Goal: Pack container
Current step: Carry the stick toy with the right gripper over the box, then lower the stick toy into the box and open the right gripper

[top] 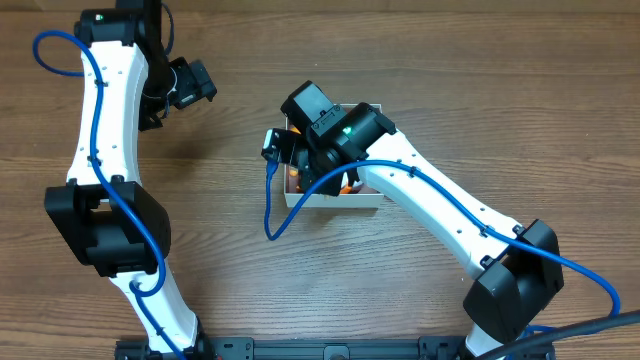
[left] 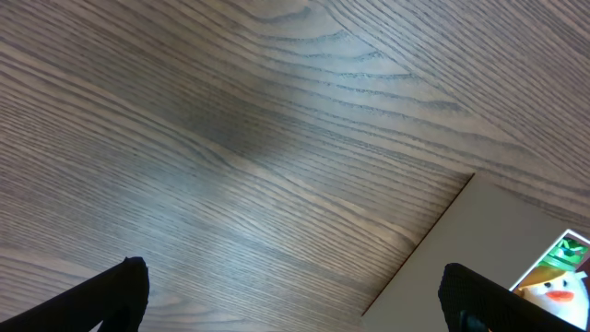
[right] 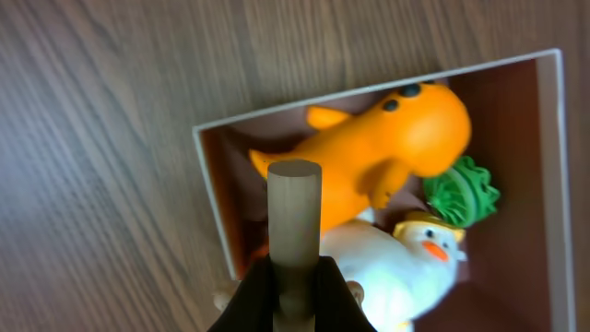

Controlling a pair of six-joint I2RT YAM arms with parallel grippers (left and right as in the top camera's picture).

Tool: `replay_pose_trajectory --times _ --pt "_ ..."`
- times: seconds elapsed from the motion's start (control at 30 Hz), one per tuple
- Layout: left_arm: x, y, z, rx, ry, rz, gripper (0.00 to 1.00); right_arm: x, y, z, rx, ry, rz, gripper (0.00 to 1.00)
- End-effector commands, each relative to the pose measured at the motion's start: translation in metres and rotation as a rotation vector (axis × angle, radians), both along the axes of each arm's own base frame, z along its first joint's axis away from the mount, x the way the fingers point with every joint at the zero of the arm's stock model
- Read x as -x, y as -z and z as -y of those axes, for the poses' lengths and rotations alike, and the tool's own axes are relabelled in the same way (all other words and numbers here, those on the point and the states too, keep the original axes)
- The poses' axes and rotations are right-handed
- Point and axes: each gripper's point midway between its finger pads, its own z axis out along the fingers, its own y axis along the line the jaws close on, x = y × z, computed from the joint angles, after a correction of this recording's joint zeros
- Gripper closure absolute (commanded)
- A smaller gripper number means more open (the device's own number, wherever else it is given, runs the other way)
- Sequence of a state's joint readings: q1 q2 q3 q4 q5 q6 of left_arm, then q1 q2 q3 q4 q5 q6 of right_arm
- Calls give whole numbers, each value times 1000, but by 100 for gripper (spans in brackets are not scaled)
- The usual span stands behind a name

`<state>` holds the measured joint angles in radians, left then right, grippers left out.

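The container (top: 340,203) is a small white-walled box with a maroon-brown inside, at mid-table. In the right wrist view its left wall (right: 210,189) shows. An orange dinosaur toy (right: 378,148), a white duck toy (right: 392,272) and a green piece (right: 461,189) lie inside. My right gripper (right: 293,281) is shut on a tan cylinder peg (right: 294,207), held above the container's left corner. In the overhead view the right wrist (top: 330,135) hides most of the box. My left gripper (top: 190,85) is open and empty at the upper left, over bare wood (left: 304,300).
In the left wrist view a pale flat surface (left: 470,235) fills the lower right, with a white and green toy (left: 558,277) showing past it; it looks like the container's outer wall. The blue cable (top: 270,215) loops left of the container. The table is wood.
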<state>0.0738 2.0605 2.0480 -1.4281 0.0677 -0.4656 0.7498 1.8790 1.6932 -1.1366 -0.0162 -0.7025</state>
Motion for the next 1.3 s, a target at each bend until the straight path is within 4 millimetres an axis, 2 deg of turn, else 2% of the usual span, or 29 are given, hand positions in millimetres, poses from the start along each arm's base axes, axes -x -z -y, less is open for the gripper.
replay_pose_trajectory --times 0.0,0.1,0.33,0.63,0.8,1.03,1.13,1.2,1.27 --pt "1 1 1 4 -6 -3 0 -8 0 8 47 8 50 96" --pt "1 1 1 4 -6 -3 0 -9 0 8 47 8 53 96" --pt "1 1 1 4 -6 -3 0 -25 -5 9 60 33 133 96" --pt "1 1 1 4 -6 -3 0 -5 0 4 21 10 30 96" --pt "1 1 1 4 -6 -3 0 -1 1 7 34 9 15 88" --pt "1 1 1 4 -6 -2 0 1 2 8 37 7 2 86" --pt "1 1 1 4 -6 -2 0 3 2 5 23 2 -10 72" --pt "1 1 1 4 -5 -2 0 3 2 5 23 2 -9 71" --pt "1 1 1 4 -6 -2 0 2 2 5 24 2 -5 76"
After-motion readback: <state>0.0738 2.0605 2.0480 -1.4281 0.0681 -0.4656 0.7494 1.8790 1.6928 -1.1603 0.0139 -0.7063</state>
